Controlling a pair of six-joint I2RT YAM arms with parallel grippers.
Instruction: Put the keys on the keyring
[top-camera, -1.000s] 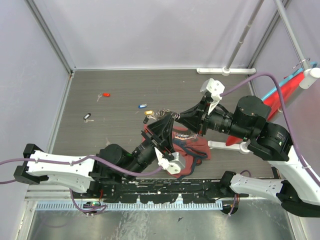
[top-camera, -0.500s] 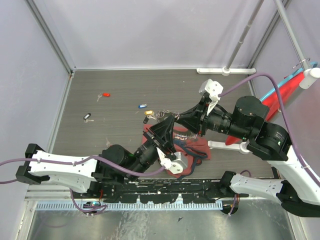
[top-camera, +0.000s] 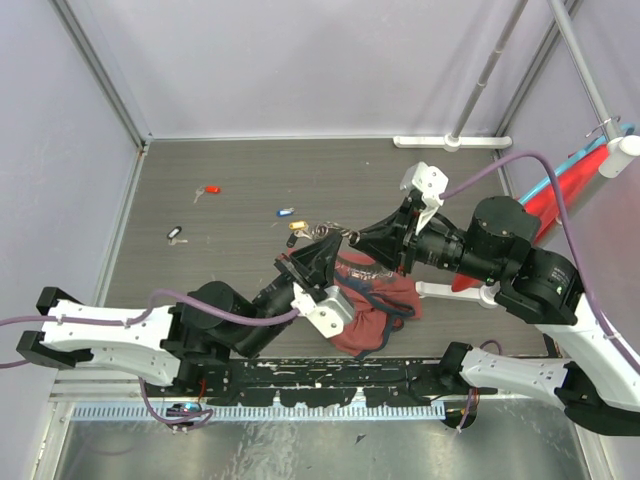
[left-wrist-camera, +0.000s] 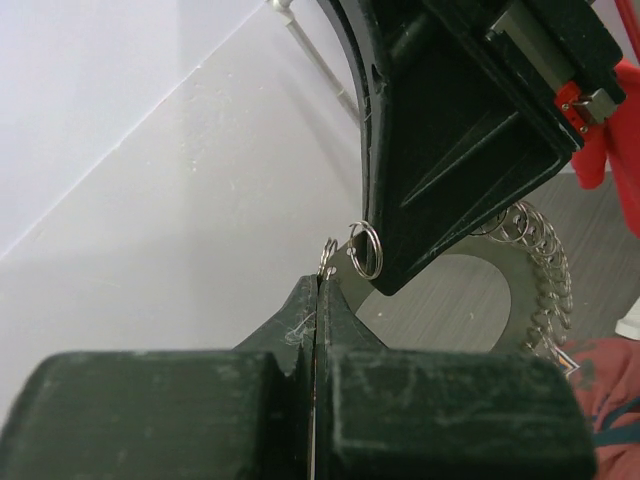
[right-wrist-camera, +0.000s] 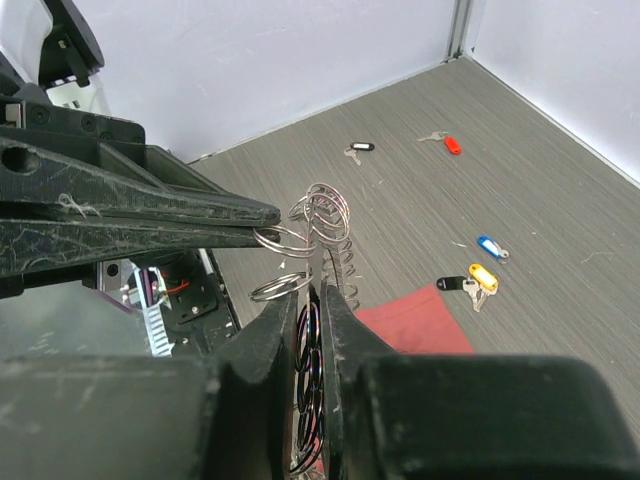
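The keyring (right-wrist-camera: 322, 215), a flat, broad grey ring fringed with small silvery rings, is held upright above the table in my right gripper (right-wrist-camera: 308, 290), which is shut on its band. It also shows in the top view (top-camera: 325, 232) and the left wrist view (left-wrist-camera: 540, 265). My left gripper (left-wrist-camera: 318, 285) is shut on one small silvery ring (left-wrist-camera: 328, 260) at the keyring's edge; its tip shows in the right wrist view (right-wrist-camera: 265, 215). Loose keys lie on the table: red (top-camera: 210, 189), black (top-camera: 175, 233), blue (top-camera: 286, 212) and yellow (top-camera: 298, 226).
A dark-red cloth bag (top-camera: 370, 300) lies under both grippers. A white post foot (top-camera: 450, 142) stands at the back right. A red and blue object (top-camera: 560, 190) leans at the right wall. Grey walls enclose the table.
My left gripper has closed and turned slightly, and its tip has hardly moved. The right gripper has stayed nearly still.
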